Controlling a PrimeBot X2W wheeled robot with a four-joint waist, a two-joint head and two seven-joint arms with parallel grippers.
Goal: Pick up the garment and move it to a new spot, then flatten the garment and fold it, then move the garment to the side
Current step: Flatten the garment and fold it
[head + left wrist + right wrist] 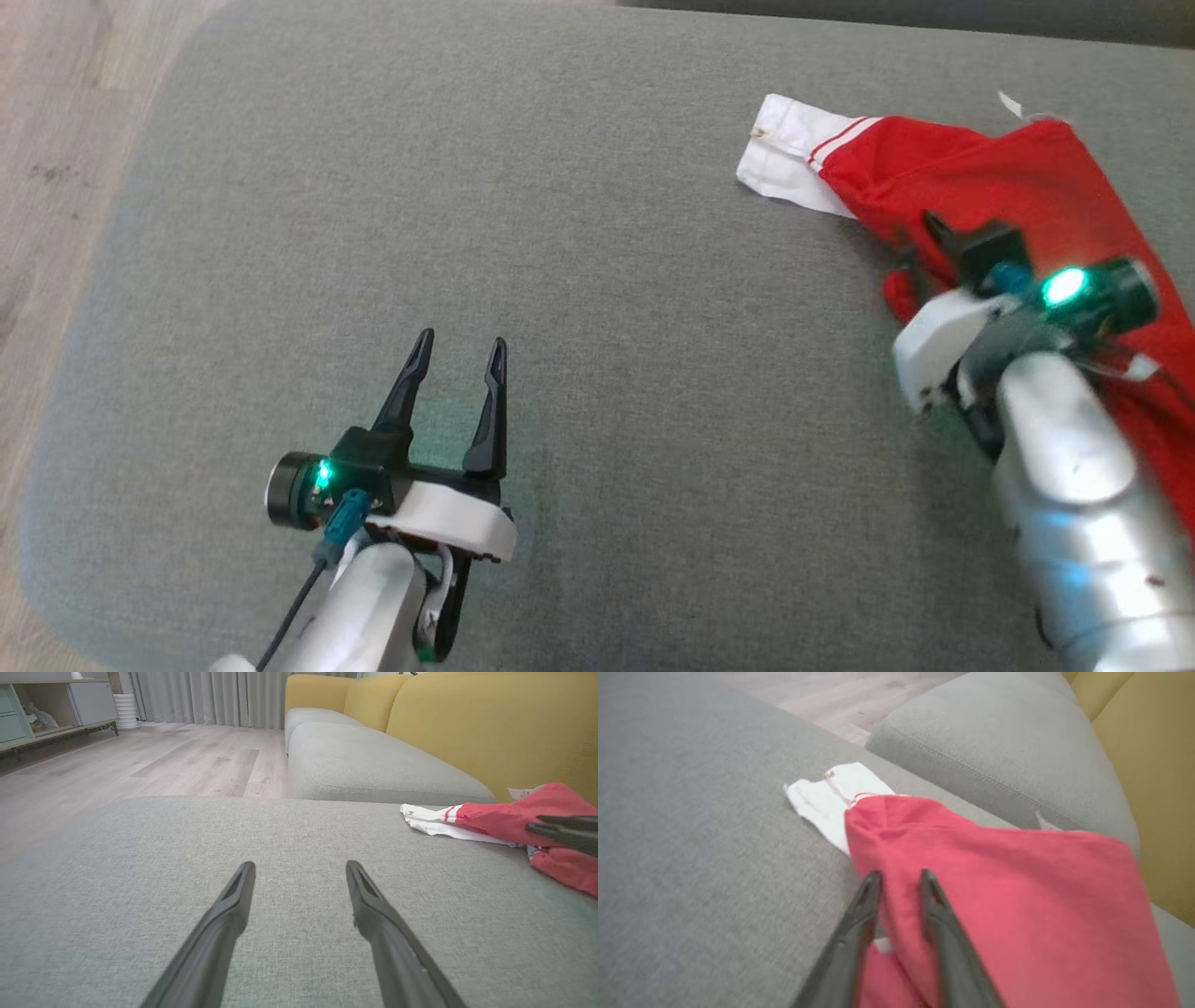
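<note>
The garment (pixel 980 177) is red with a white striped cuff and lies crumpled at the far right of the grey cushion (pixel 597 280); it also shows in the left wrist view (pixel 495 816). My right gripper (pixel 915 245) is down on its near left edge. In the right wrist view the right gripper (pixel 900 876) has its jaws partly drawn in, with a ridge of the red garment (pixel 994 882) between the two fingers and a gap still showing. My left gripper (pixel 462 350) hovers open over bare cushion at the lower left, and nothing is between its fingers (pixel 243 896).
The cushion's rounded left edge drops to a wooden floor (pixel 47 140). A second grey seat cushion (pixel 373 765) and a yellow sofa back (pixel 490 728) lie beyond the garment. A shelf unit (pixel 42 714) stands across the room.
</note>
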